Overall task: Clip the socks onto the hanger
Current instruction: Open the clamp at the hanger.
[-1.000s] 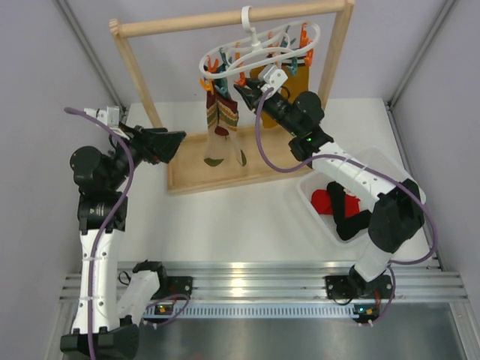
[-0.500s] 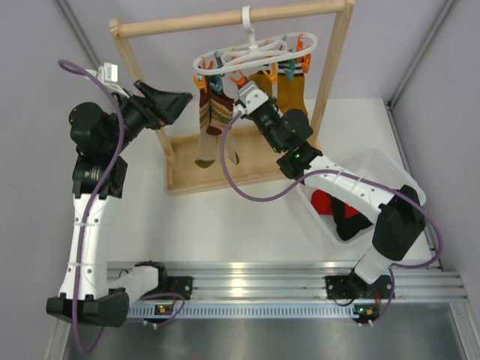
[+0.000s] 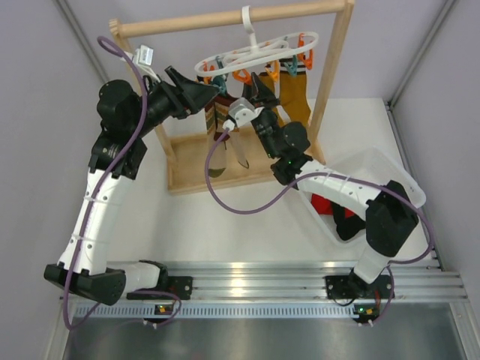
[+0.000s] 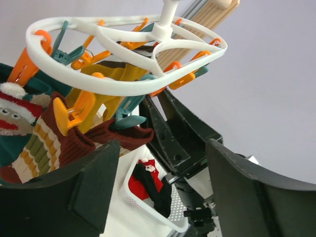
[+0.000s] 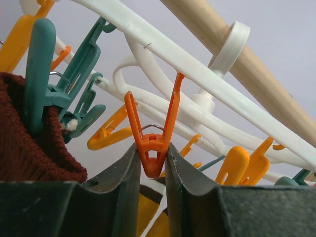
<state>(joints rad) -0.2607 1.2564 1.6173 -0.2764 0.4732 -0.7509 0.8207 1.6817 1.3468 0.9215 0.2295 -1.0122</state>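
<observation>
The white ring hanger (image 3: 255, 52) hangs by its hook from the wooden bar, with orange and teal clips round it; it also shows in the left wrist view (image 4: 123, 88) and the right wrist view (image 5: 232, 94). My right gripper (image 3: 251, 91) (image 5: 150, 154) reaches up under the ring and is shut on the lower end of an orange clip (image 5: 154, 143). My left gripper (image 3: 211, 91) (image 4: 160, 148) is open and empty, just left of the ring. Red and black socks (image 3: 335, 208) (image 4: 148, 180) lie in the white basket (image 3: 375, 161).
The wooden rack frame (image 3: 225, 16) stands on its base board at the back. A brown-green striped pair (image 4: 44, 143) and a mustard-yellow pair (image 3: 294, 88) hang clipped on the hanger. Grey walls close in on both sides.
My left arm has lifted and swung right, up to the hanger's left side. My right gripper has turned at the ring, on an orange clip. The hanger has shifted slightly.
</observation>
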